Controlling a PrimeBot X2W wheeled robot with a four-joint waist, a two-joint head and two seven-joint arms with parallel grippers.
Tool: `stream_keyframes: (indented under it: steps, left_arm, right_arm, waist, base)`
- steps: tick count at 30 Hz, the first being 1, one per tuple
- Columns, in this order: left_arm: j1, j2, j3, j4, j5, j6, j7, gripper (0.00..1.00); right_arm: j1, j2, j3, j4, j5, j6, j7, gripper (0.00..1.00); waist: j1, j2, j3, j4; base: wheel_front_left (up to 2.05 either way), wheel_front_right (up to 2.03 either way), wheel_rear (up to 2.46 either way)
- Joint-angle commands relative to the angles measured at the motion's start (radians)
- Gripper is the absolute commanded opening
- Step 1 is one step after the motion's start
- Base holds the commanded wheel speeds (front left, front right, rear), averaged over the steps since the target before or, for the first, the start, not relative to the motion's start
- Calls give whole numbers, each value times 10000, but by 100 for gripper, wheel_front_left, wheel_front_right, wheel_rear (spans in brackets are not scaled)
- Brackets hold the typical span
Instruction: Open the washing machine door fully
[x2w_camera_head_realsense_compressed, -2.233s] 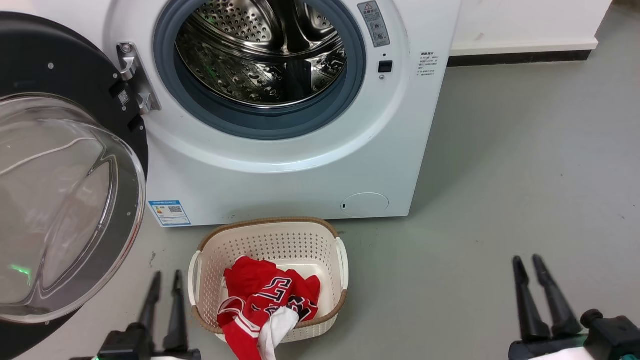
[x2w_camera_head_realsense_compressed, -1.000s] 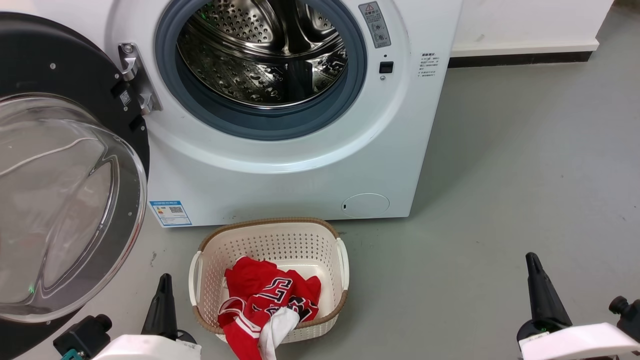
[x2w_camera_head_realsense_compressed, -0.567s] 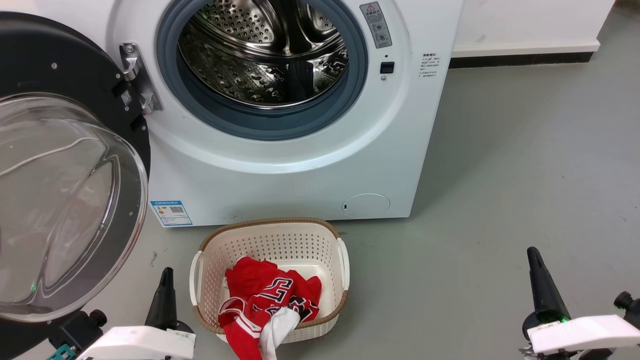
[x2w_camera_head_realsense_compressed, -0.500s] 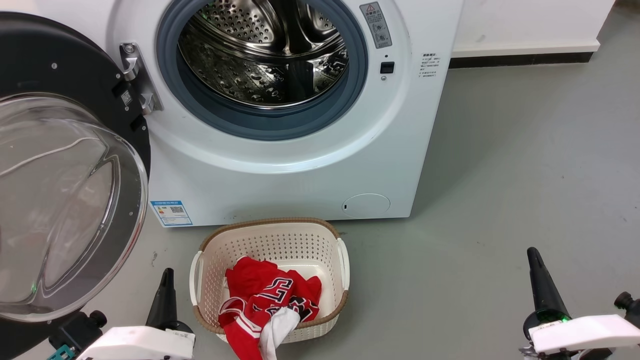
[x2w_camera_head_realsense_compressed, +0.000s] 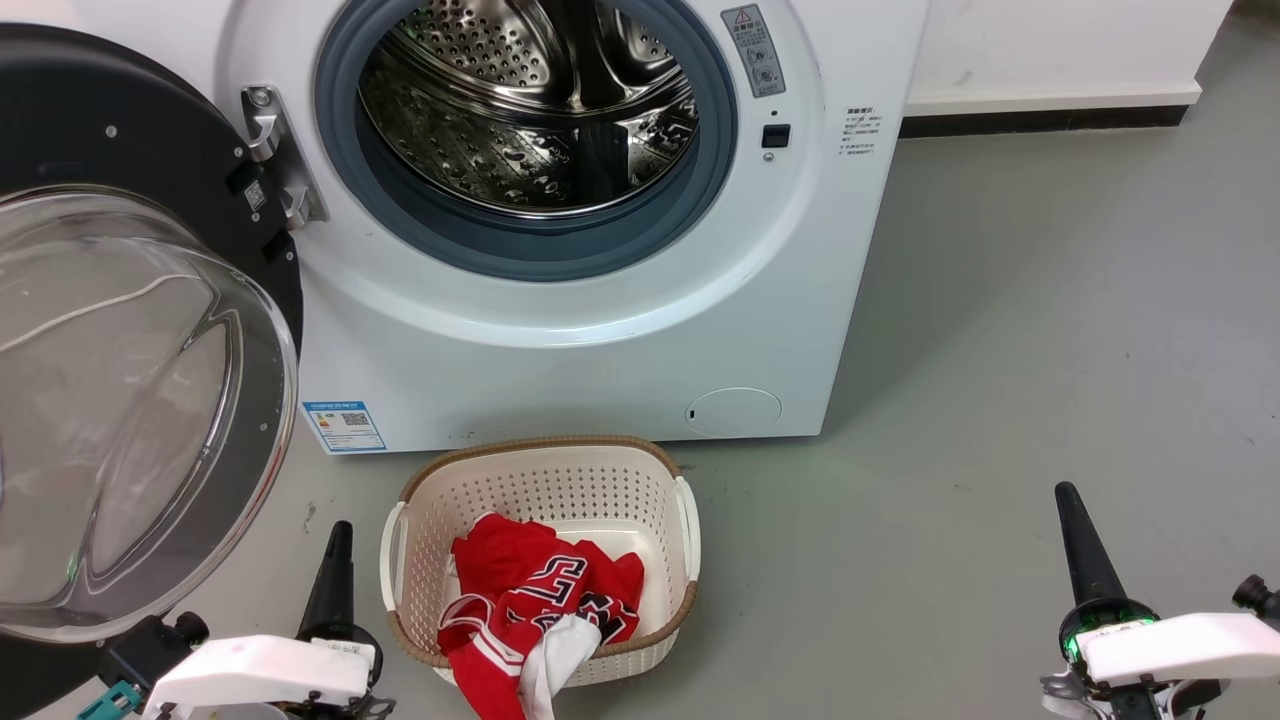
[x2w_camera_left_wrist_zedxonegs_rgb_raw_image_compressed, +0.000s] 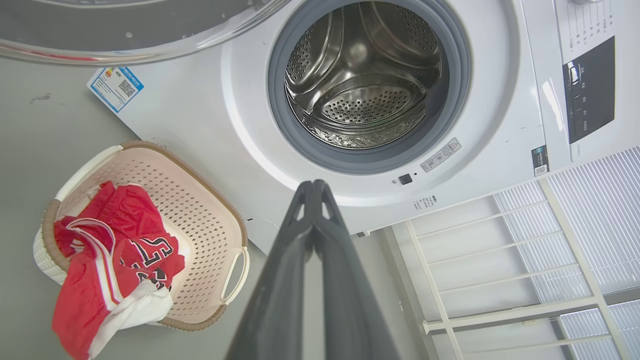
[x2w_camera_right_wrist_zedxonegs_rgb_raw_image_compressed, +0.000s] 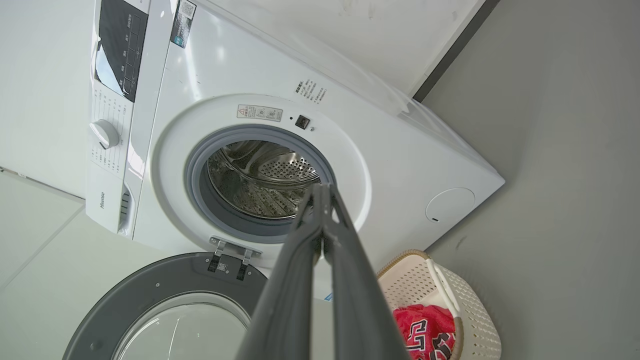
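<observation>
We see the washing machine door (x2w_camera_head_realsense_compressed: 120, 400) swung wide out to the robot's left of the white washing machine (x2w_camera_head_realsense_compressed: 560, 350). Its black rim and bulging clear glass face us, and it hangs on the metal hinge (x2w_camera_head_realsense_compressed: 275, 155) at the left edge of the opening. Beside it we look past the grey gasket (x2w_camera_head_realsense_compressed: 560, 255) into the perforated steel drum (x2w_camera_head_realsense_compressed: 530, 100).

On the grey floor (x2w_camera_head_realsense_compressed: 1050, 330), right against the foot of the machine, stands a cream perforated basket (x2w_camera_head_realsense_compressed: 545, 475) with a brown rim. A crumpled red jersey (x2w_camera_head_realsense_compressed: 530, 590) with white trim lies in it and spills over its near edge. We also note a blue label (x2w_camera_head_realsense_compressed: 342, 426) low on the machine's front, near the door's rim, and a round cover (x2w_camera_head_realsense_compressed: 733, 410) at its lower right.

Both arms sit low at the bottom of the head view, fingers pointing up toward the machine, each turned on edge so we see one dark spike above a white wrist. The left hand (x2w_camera_head_realsense_compressed: 340, 530) is between the door's lower rim and the basket's left handle, just beside each. The right hand (x2w_camera_head_realsense_compressed: 1068, 492) is over bare floor, well apart from basket and machine. In each wrist view we see the two fingers pressed together tip to tip, aimed at the open drum.
</observation>
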Motion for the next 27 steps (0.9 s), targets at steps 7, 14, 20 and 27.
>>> stream_keyframes:
  steps: [7,14,20,27]
  left_arm:
    - [-361,26,69,69,-939,-101,232,0]
    - [-474,28,98,182,-1659,-164,406,0]
    - [-577,29,126,271,-2246,-199,542,0]
    - [-688,31,156,374,-2894,-255,707,0]
  right_arm:
    - [-357,-67,-84,104,907,-1,239,0]
    - [-463,-61,-142,242,1590,-1,424,0]
    - [-564,-54,-191,343,2143,-1,563,0]
    - [-683,-42,-245,463,2752,-2,732,0]
  waist:
    - [-1,0,-6,10]
    - [-1,0,-11,20]
    - [-1,0,-15,28]
    - [-1,0,-21,38]
  base:
    - [0,0,0]
    - [0,0,0]
    - [0,0,0]
    - [0,0,0]
